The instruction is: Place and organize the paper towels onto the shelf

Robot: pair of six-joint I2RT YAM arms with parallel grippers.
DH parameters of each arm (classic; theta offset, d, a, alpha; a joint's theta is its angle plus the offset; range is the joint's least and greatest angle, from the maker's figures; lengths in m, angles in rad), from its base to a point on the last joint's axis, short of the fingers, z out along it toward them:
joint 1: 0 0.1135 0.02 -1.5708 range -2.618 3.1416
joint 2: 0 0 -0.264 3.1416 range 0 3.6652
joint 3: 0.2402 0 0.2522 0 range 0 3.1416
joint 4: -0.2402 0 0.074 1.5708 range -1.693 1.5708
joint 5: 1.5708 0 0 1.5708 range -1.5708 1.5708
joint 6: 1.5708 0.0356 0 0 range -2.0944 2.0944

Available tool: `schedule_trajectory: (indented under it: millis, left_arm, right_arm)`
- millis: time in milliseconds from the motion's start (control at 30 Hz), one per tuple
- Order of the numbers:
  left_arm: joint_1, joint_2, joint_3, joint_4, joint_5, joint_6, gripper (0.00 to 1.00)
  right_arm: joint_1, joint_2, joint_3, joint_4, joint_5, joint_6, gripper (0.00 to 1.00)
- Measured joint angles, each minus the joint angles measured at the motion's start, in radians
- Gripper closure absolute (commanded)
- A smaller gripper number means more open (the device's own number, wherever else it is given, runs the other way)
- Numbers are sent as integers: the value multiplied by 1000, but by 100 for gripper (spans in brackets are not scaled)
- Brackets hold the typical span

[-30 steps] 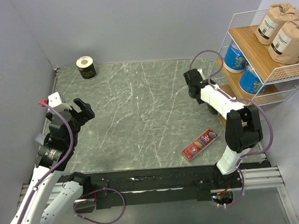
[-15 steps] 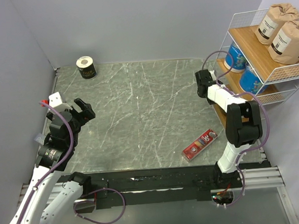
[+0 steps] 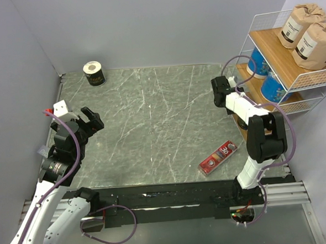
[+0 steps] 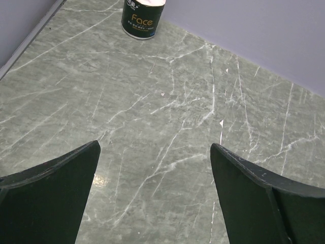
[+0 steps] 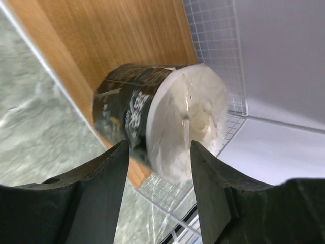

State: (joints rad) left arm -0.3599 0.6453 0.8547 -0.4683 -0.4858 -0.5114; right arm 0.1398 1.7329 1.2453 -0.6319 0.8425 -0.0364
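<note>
The right end effector (image 5: 158, 147) is at the shelf (image 3: 272, 51), low on its front side. Its two fingers stand apart. A black-wrapped roll (image 5: 167, 112) shows in the gap between them. This roll rests on a wooden board of the shelf, close to the wire side, with its white end turned toward the wrist camera. The fingertips overlap the roll in that view, and it is hard to tell whether they touch it or sit just short of it.

On the top board, two brown rolls (image 3: 307, 34) stand side by side near the back. One tier down, two blue rolls (image 3: 265, 74) sit one behind the other.

The other black roll (image 3: 95, 73) stands upright on the grey marbled worktop (image 3: 162, 116), in the far left corner near the wall and well apart from the shelf. In the left wrist view it (image 4: 143, 18) sits ahead of the fingers with bare worktop between.

The left end effector (image 4: 155, 147) hangs over the left part of the worktop. Its fingers are spread wide with nothing between them.

A flat red box (image 3: 217, 158) lies on the worktop near the right arm's base.
</note>
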Motion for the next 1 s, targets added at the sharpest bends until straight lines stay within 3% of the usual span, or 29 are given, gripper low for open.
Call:
schedule_trajectory:
  millis: [233, 400, 500, 1000]
  left_arm:
    - [0, 0, 0, 0, 0, 0, 3]
    - [0, 0, 0, 0, 0, 0, 3]
    - [0, 0, 0, 0, 0, 0, 3]
    - [-2, 1, -2, 0, 0, 0, 4]
  right_arm:
    - [71, -32, 19, -31, 40, 22, 39]
    - [82, -32, 33, -15, 54, -15, 52]
    - [94, -23, 39, 16, 50, -55, 55]
    - [45, 143, 71, 103, -12, -144, 60]
